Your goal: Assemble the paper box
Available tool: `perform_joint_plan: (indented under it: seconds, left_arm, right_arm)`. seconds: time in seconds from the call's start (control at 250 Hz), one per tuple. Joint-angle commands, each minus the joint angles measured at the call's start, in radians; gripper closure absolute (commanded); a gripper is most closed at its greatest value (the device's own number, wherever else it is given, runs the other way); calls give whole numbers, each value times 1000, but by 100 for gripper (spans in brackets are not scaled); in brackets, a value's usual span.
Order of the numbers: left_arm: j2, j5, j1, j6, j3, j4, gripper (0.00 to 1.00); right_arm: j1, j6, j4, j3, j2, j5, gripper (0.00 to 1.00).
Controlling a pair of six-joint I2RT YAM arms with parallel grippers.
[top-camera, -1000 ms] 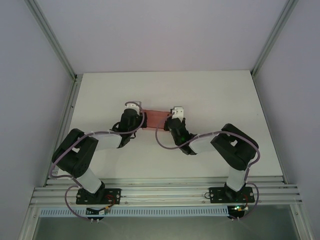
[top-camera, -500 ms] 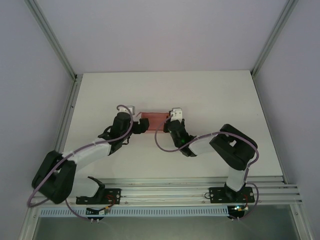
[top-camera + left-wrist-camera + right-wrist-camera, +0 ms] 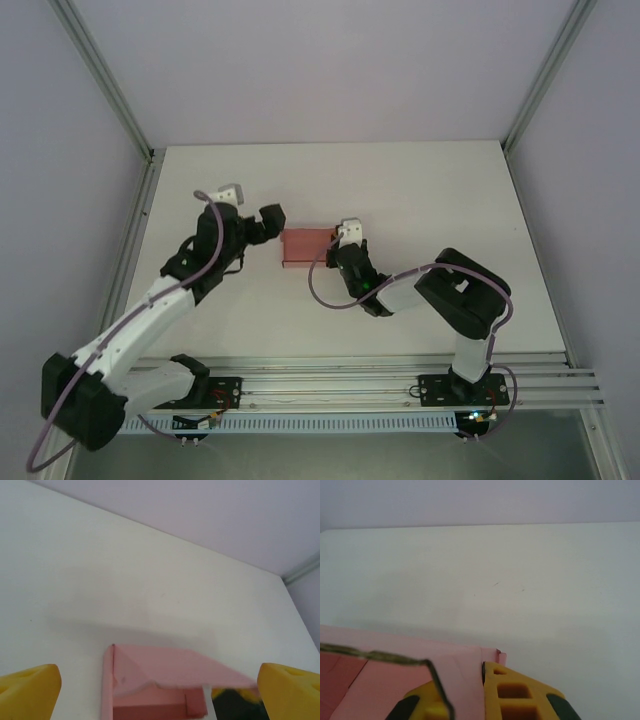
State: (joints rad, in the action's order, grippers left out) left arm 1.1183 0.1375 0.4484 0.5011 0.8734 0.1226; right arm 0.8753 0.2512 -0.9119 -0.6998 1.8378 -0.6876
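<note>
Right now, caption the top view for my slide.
Right gripper grips the paper box; left gripper open beside it.

The top external camera is looking steeply down from behind the near edge over the whole flat white table (image 3: 440,190), while both wrist cameras are peering low and close across it, all sharing the low pink paper box (image 3: 165,667).
</note>
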Motion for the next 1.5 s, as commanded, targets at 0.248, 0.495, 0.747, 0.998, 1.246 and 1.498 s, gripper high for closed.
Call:
perform_joint_plan:
  seconds: [0.248, 0.495, 0.747, 0.998, 1.246, 1.498]
  left_arm:
    - [357, -221, -108, 115, 52, -103, 0]
    - [471, -303, -107, 124, -1, -215, 12]
    - [540, -334, -107, 117, -43, -232, 38]
    - [562, -338, -108, 109, -121, -278, 50]
    - [607, -381, -108, 94, -139, -306, 54]
    - [615, -414, -105, 67, -148, -330, 57]
  right_arm:
    - [13, -26, 25, 65, 57, 79, 92]
    - [14, -18, 45, 66, 59, 106, 89]
    - [14, 22, 131, 88, -28, 119, 79]
    - [14, 96, 341, 107, -180, 169, 65]
    - [14, 80, 530, 138, -349, 348, 27]
    - [-7, 130, 615, 155, -500, 319, 0]
